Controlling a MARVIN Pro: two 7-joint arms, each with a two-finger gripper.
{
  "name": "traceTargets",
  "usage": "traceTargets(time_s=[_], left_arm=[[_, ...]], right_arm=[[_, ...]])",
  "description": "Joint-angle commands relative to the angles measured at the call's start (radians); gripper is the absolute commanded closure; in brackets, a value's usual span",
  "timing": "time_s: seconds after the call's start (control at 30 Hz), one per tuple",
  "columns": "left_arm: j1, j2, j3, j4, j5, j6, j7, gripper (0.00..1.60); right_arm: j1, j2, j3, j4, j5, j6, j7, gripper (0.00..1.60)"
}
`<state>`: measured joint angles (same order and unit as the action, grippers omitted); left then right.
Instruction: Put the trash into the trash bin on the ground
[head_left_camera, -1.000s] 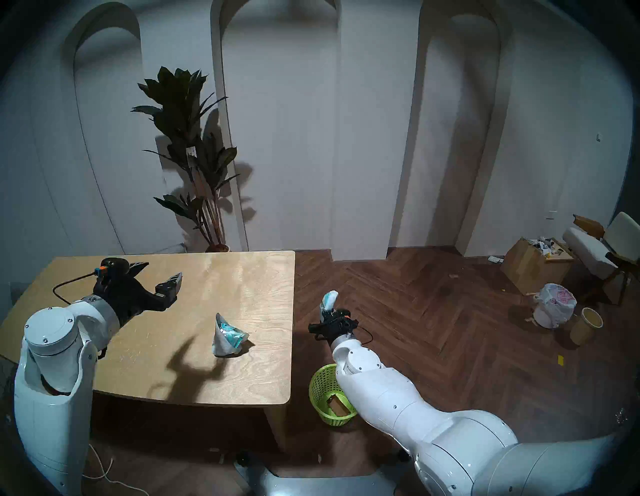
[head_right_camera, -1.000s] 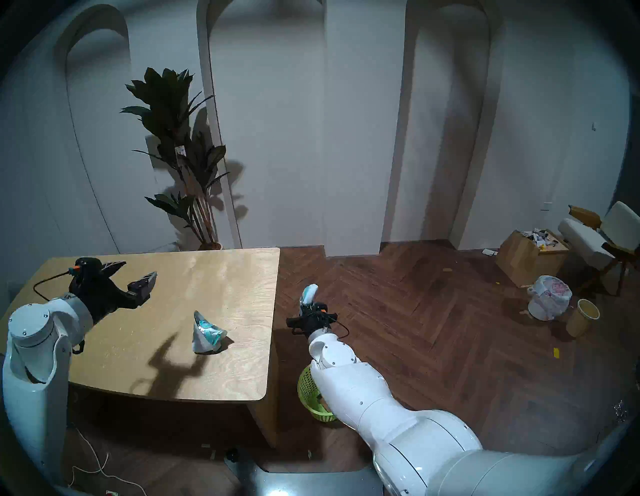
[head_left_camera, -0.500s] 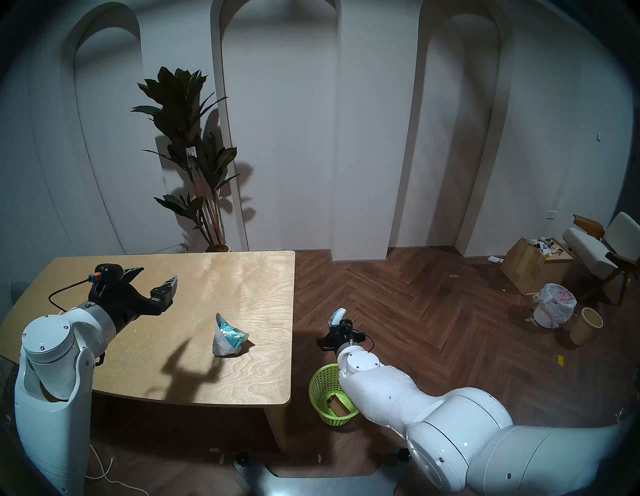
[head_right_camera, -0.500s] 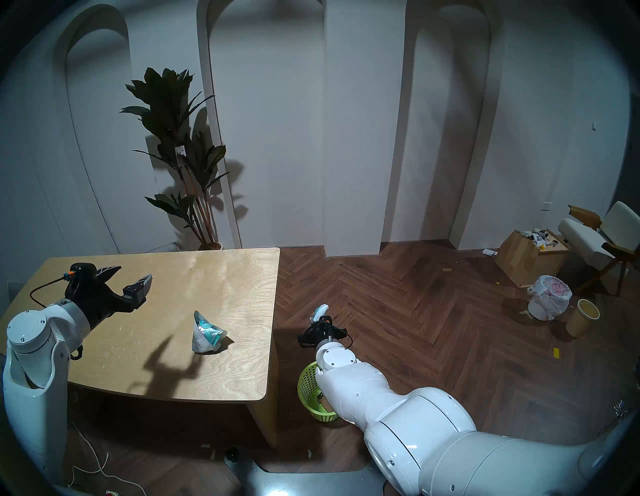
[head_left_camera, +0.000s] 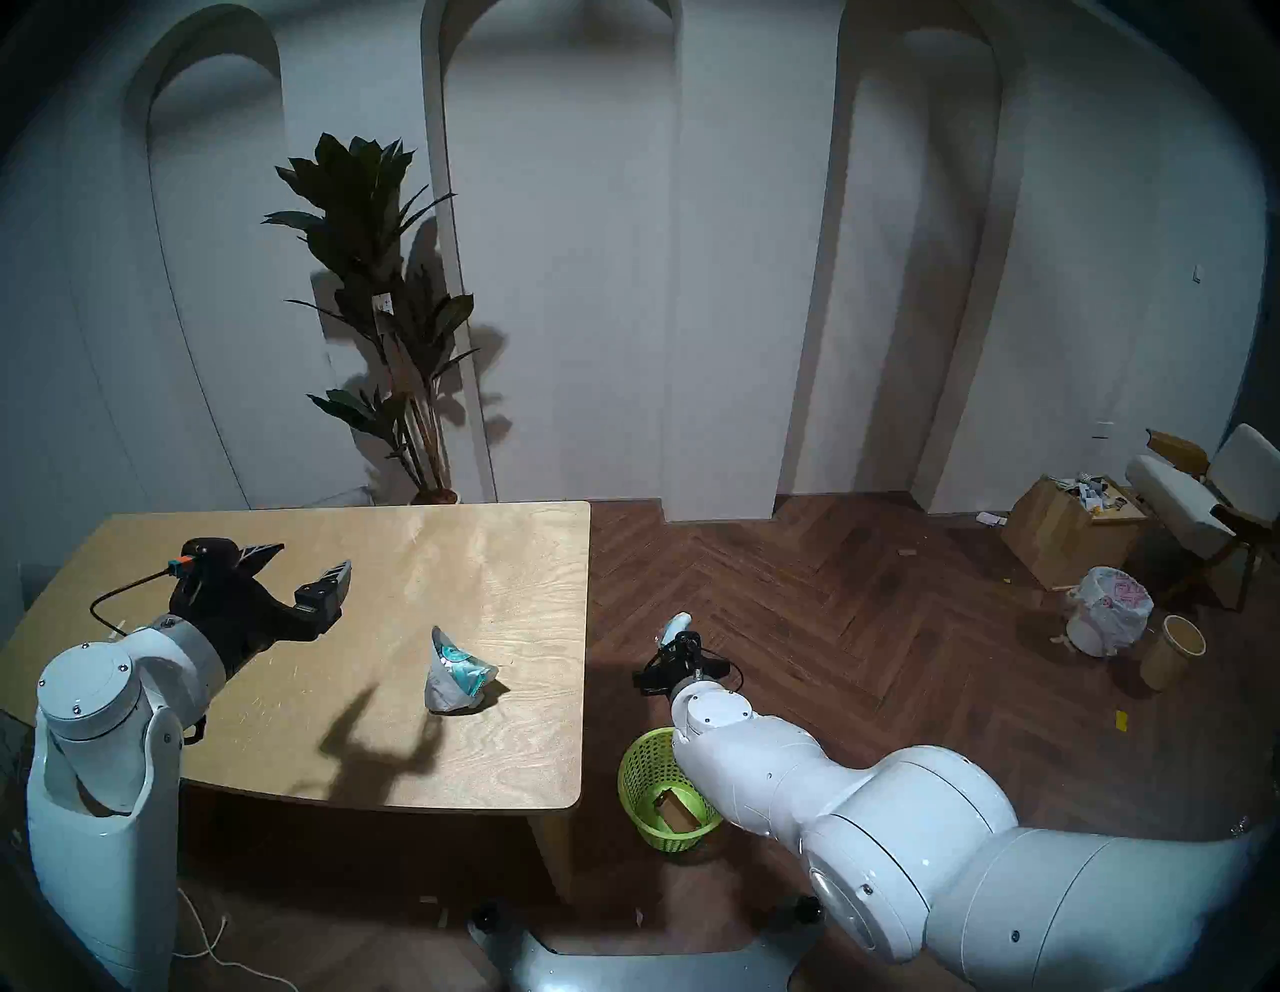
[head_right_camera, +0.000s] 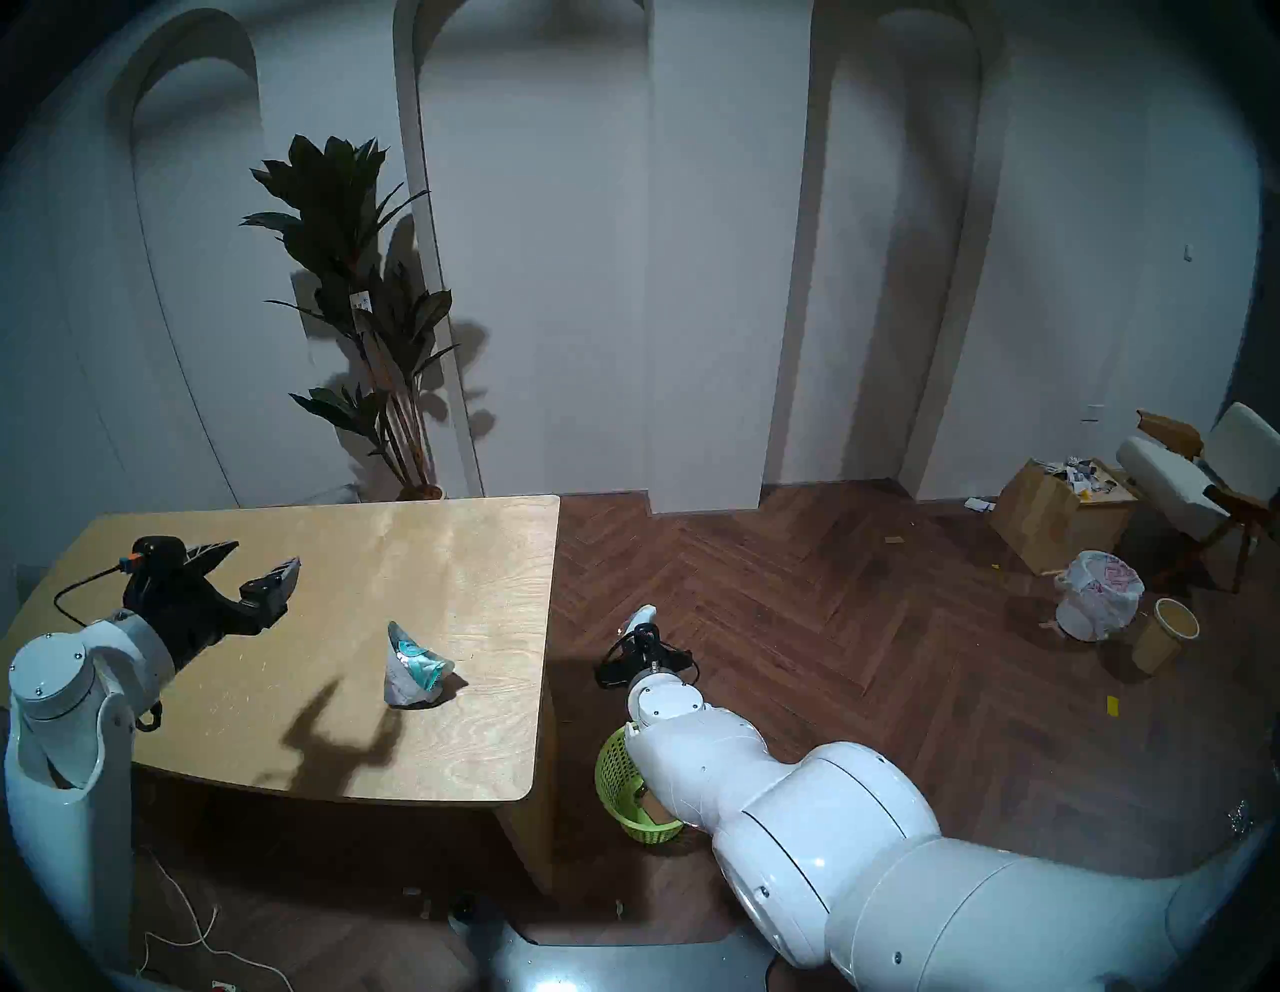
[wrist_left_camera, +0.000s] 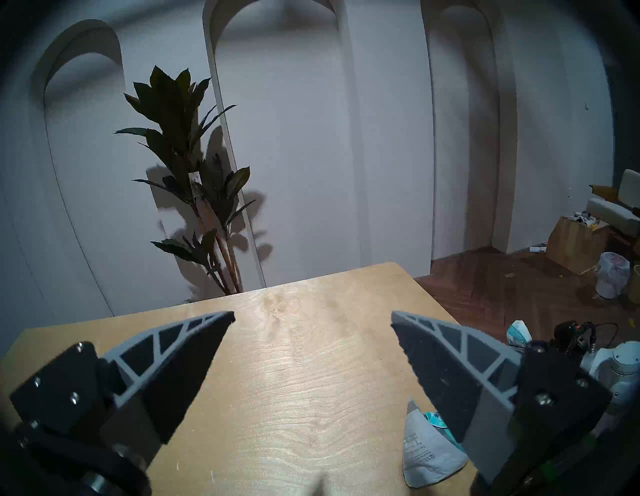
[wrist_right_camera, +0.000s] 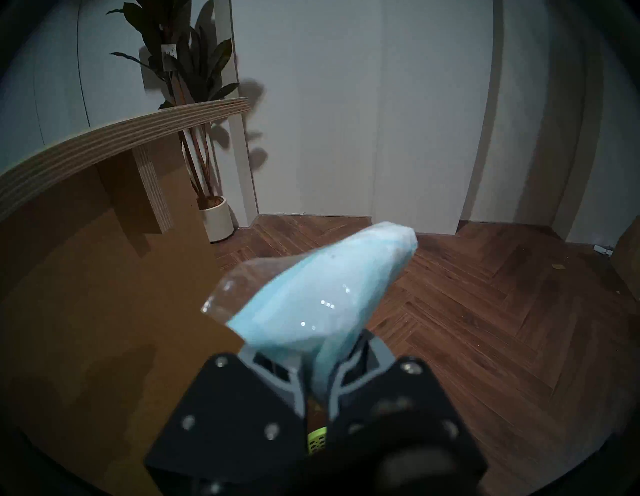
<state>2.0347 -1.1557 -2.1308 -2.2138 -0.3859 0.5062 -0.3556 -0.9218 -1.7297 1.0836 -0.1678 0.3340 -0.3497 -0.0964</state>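
Note:
My right gripper (head_left_camera: 668, 648) is shut on a pale mint packet (head_left_camera: 675, 623), held over the floor just right of the table (head_left_camera: 485, 554). In the right wrist view the packet (wrist_right_camera: 322, 298) sticks out from between the closed fingers. The lime-green mesh basket (head_left_camera: 641, 769) stands on the floor by the table's near right corner, nearer to me than the gripper and partly hidden by my right forearm. A brown item lies inside it. A wrinkly silver-white bag with teal print (head_left_camera: 454, 672) lies on the table. My left gripper (head_left_camera: 308, 561) is open and empty above the table's left part. No white carton shows.
A white bin lined with a white-pink bag (head_left_camera: 1108, 609), a tan cylindrical bin (head_left_camera: 1174, 651), a cardboard box (head_left_camera: 1067, 533) and a chair (head_left_camera: 1205, 499) stand at the far right. A potted plant (head_left_camera: 388, 291) stands behind the table. A cable lies on the floor at lower left.
My right gripper has come down and drawn back toward the green basket with the mint packet in it. My left gripper has drifted slightly back and left. The bag has not moved.

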Motion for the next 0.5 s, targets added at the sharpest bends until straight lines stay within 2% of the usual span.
traceTargets(time_s=[0.0,0.47], left_arm=[[-0.009,0.007,-0.002,-0.016,0.007,-0.013,0.002,0.0],[-0.014,0.003,0.003,-0.016,0.011,-0.011,-0.003,0.0]], right_arm=[[0.029,-0.004,0.009,0.002,0.007,-0.024,0.01,1.6],[0.033,-0.006,0.017,0.024,0.003,-0.023,0.012,1.6]])
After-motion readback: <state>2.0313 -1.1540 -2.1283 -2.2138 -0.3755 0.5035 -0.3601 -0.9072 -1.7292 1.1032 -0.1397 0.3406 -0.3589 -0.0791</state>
